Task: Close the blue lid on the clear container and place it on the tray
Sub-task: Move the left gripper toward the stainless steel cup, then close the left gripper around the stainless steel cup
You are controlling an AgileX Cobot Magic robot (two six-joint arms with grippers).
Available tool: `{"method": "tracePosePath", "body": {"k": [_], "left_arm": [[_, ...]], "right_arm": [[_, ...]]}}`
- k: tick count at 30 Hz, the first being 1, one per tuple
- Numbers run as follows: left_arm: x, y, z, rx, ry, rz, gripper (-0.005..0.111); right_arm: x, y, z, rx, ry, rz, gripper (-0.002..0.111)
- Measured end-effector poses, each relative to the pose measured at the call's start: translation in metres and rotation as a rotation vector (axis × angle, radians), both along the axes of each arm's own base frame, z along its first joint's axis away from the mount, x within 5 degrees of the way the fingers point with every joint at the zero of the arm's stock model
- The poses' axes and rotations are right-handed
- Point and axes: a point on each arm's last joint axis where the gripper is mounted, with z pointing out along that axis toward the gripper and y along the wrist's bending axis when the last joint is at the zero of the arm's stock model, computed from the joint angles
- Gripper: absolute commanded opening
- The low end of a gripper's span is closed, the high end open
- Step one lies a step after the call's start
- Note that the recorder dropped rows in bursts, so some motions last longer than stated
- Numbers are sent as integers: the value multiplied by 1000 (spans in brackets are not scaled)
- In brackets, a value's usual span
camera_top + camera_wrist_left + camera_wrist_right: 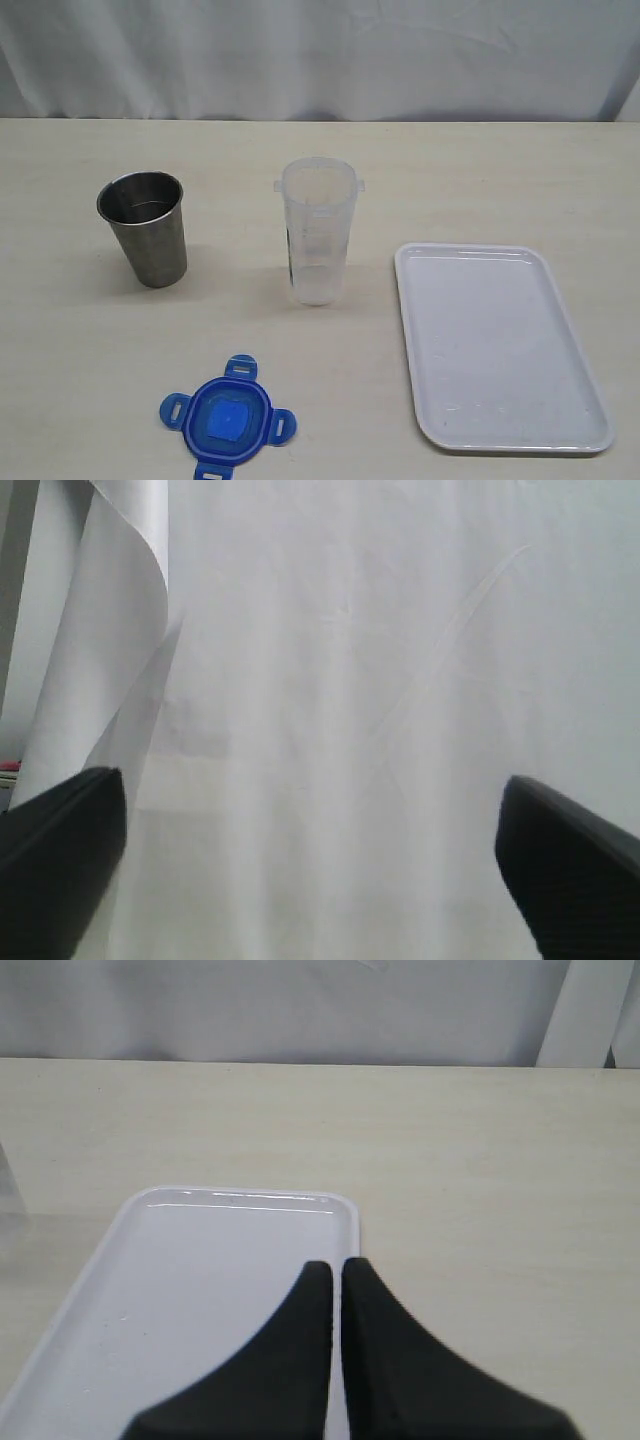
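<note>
The clear container [317, 243] stands upright and uncovered in the middle of the table. The blue lid [229, 421] lies flat near the front edge, apart from the container. The white tray [497, 345] rests to the right with nothing on it. Neither arm shows in the exterior view. My left gripper [310, 790] is open, its dark fingers far apart against a white curtain, with nothing between them. My right gripper [336, 1265] is shut and empty, and it hovers over the tray's [200, 1290] edge.
A steel cup [146, 229] stands upright left of the container. A white curtain [320, 55] hangs behind the table's far edge. Bare tabletop [480, 1160] stretches beyond the tray.
</note>
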Motion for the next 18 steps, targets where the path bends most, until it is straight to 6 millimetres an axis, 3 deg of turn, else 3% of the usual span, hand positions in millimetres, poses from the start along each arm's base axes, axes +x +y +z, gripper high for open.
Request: {"method": "tracePosePath", "body": {"k": [4, 9, 18], "left_arm": [[12, -2, 2, 2, 21, -17, 105], [53, -8, -13, 55, 218, -68, 105], [124, -21, -77, 125, 559, -205, 105]], "right_arm": [[0, 0, 0, 0, 0, 0, 4], [0, 0, 0, 0, 0, 0, 4], [0, 0, 0, 0, 0, 0, 4]]}}
